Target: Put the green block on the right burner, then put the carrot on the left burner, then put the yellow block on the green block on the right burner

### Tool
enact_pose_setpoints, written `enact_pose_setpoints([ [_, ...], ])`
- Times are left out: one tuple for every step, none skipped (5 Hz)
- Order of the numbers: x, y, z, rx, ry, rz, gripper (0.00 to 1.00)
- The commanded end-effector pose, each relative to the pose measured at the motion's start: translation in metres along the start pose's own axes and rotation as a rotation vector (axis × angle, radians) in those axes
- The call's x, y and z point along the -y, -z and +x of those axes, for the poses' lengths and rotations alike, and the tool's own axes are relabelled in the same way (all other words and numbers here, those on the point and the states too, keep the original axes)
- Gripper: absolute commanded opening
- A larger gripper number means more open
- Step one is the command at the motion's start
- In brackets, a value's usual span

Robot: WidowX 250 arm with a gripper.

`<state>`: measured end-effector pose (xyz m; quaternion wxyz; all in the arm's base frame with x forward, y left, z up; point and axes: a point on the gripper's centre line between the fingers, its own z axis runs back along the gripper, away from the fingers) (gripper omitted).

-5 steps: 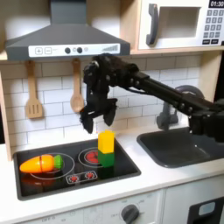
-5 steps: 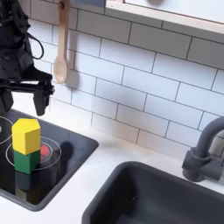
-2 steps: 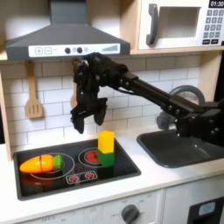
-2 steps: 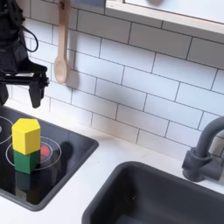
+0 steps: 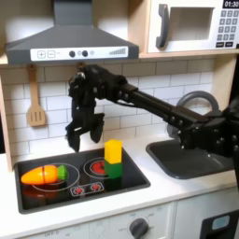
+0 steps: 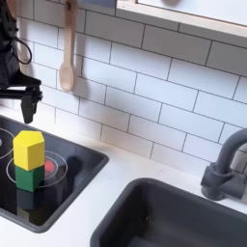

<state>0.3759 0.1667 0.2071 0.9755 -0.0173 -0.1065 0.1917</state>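
**A:** What's nearest on the hob?

**B:** In the first exterior view, the carrot (image 5: pixel 44 174) lies on the left burner (image 5: pixel 37 179), leafy end toward the middle. Beside it, the yellow block (image 5: pixel 113 151) sits stacked on the green block (image 5: pixel 114 169), on the right burner (image 5: pixel 102 168).

**A:** And the gripper?

**B:** The gripper (image 5: pixel 82 136) hangs above the hob between the two burners, fingers spread, holding nothing. Behind it, a wooden spatula (image 5: pixel 35 98) hangs on the tiled wall.
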Motion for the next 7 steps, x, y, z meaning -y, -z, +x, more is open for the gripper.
enact_pose_setpoints([
  [-0.0174, 0.0078, 0.0, 0.015, 0.011, 0.03, 1.0],
  [-0.019, 0.0107, -0.0025, 0.016, 0.024, 0.039, 1.0],
  [-0.0185, 0.0163, -0.0022, 0.002, 0.026, 0.034, 1.0],
  [-0.0198, 0.0162, -0.002, 0.004, 0.026, 0.035, 1.0],
  [-0.0198, 0.0162, -0.002, 0.004, 0.026, 0.035, 1.0],
  [-0.0198, 0.0162, -0.0023, 0.003, 0.026, 0.035, 1.0],
  [-0.0198, 0.0169, -0.0023, 0.001, 0.026, 0.035, 1.0],
])
